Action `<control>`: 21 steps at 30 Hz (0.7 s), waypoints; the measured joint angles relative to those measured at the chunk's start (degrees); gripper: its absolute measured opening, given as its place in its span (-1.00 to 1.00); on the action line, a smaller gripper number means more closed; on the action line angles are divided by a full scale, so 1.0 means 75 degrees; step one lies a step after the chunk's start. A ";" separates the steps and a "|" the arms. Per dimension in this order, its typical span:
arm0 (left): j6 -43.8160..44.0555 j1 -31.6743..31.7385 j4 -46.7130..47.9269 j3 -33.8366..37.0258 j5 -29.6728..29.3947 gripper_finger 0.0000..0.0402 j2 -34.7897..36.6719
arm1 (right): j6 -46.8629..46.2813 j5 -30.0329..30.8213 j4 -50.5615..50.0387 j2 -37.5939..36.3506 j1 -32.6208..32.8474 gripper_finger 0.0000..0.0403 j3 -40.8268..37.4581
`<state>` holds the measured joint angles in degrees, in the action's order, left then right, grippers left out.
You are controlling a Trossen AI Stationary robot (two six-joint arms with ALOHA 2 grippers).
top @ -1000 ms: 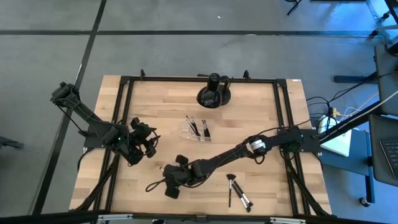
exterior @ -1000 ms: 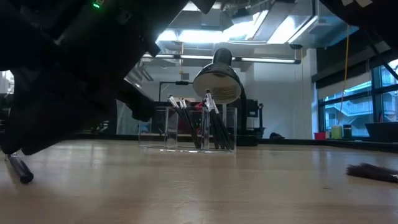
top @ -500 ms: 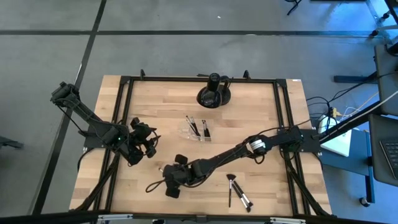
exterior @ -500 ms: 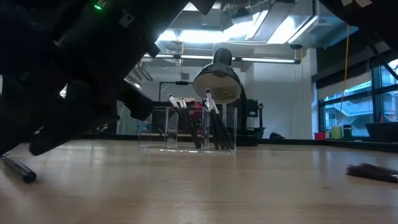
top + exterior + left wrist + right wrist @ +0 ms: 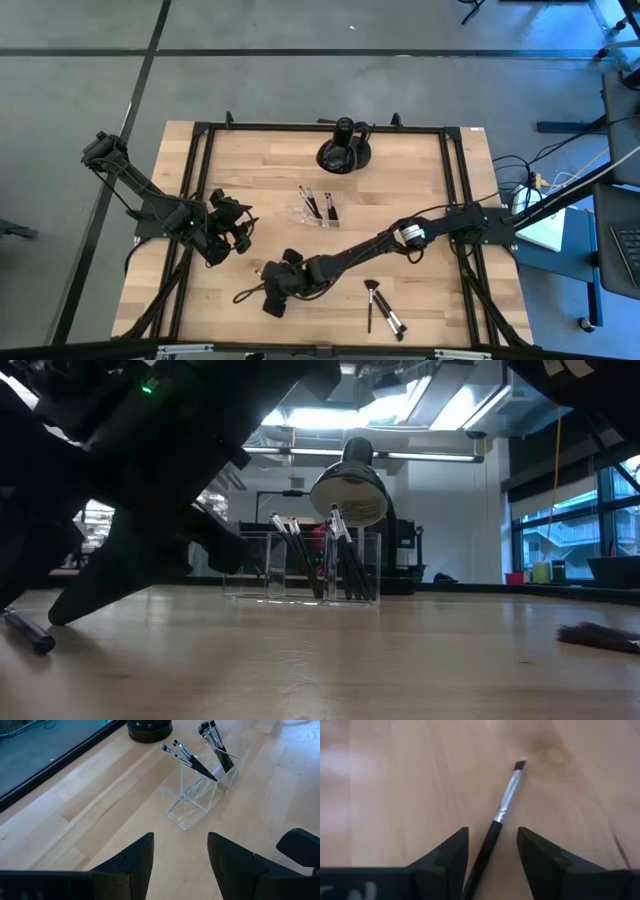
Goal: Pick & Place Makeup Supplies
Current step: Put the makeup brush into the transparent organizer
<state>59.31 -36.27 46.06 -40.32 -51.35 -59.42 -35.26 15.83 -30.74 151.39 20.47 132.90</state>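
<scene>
A thin makeup brush with a black handle, silver ferrule and small dark tip (image 5: 504,810) is seen lying flat on the pale wooden table (image 5: 420,190), near the front edge at about seven o'clock from the table's centre. The right gripper (image 5: 490,851) is held low over it, the jaws parted with the handle running between them but, as far as can be told, not clamped; nothing is gripped. The left gripper (image 5: 180,857) is held at the nine o'clock side of the table, its jaws open and empty, pointed toward the small clear plastic organiser tray (image 5: 200,795), in which several dark brushes are already stood leaning. Two further brushes (image 5: 382,308), one with a fluffy fan tip, are seen lying at about five o'clock. A large black rounded object (image 5: 344,150) is placed at twelve o'clock. The brush is judged to be very light, stiff along the handle, soft only at the bristles, and smooth enough to roll or skid on the wood. A hold is best taken across the black handle just behind the ferrule, the bristles being left untouched.
</scene>
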 joint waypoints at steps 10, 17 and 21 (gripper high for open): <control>-0.0009 0.0000 -0.0003 0.0000 0.0000 -0.10 0.0002 | -0.0032 0.0187 -0.0301 0.0067 0.0001 -0.54 0.0021; -0.0011 0.0000 -0.0003 0.0000 0.0000 -0.10 0.0000 | -0.0181 0.0146 -0.0894 0.0073 -0.0009 -0.84 0.0035; -0.0011 0.0000 -0.0003 0.0000 0.0003 -0.10 0.0002 | -0.0139 0.0152 -0.1117 0.0071 -0.0009 -0.85 0.0035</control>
<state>59.23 -36.27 46.04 -40.32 -51.33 -59.40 -36.31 16.97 -39.12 151.92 20.40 133.16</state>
